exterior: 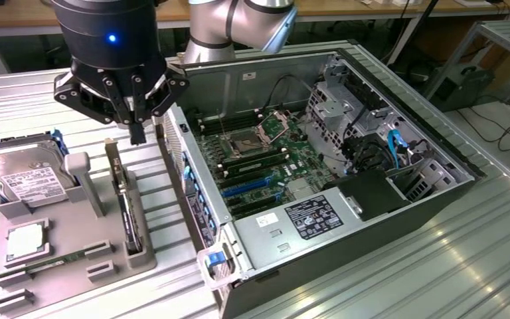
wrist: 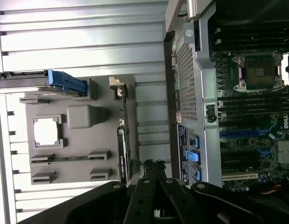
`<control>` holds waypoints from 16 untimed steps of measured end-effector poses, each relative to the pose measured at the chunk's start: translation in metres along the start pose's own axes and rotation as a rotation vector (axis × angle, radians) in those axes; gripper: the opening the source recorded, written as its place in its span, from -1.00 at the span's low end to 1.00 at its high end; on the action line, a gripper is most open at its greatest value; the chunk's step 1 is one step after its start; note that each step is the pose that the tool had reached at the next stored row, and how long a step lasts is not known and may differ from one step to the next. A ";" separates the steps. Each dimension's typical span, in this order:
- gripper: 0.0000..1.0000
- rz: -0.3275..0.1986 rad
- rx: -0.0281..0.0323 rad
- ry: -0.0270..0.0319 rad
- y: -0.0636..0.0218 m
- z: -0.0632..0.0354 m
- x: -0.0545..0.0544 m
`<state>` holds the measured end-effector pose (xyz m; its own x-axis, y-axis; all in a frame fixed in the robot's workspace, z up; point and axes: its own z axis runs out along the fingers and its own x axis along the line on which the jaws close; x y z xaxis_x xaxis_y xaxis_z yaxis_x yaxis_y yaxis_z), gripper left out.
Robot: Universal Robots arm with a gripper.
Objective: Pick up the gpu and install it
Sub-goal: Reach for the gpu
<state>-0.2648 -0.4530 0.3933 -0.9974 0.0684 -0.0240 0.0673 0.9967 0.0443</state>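
The gpu [exterior: 127,203] stands on its long edge in a slot of the grey holder tray [exterior: 78,266], a thin dark card with a pale bracket tip at its far end. In the wrist view the gpu [wrist: 125,144] is an edge-on strip on the tray's right side. My gripper [exterior: 137,136] hangs above the card's far end, slightly toward the computer case, apart from the card. Its fingertips [wrist: 154,164] sit close together with nothing between them.
An open computer case [exterior: 432,193] lies at the exterior view's right, its motherboard with blue expansion slots [exterior: 250,189] exposed. On the tray are a hard drive [exterior: 24,176] with blue rails, a processor [exterior: 26,240] and a RAM stick [exterior: 56,260]. Ribbed metal table [exterior: 414,279] lies all around.
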 end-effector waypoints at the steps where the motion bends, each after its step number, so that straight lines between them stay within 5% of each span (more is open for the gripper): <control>1: -0.79 0.000 0.0000 0.0000 -0.0003 0.0000 0.001; 16: -0.79 0.000 0.0000 0.0000 0.0020 0.0008 0.025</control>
<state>-0.2897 -0.4492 0.3920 -0.9974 0.0683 -0.0240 0.0672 0.9968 0.0443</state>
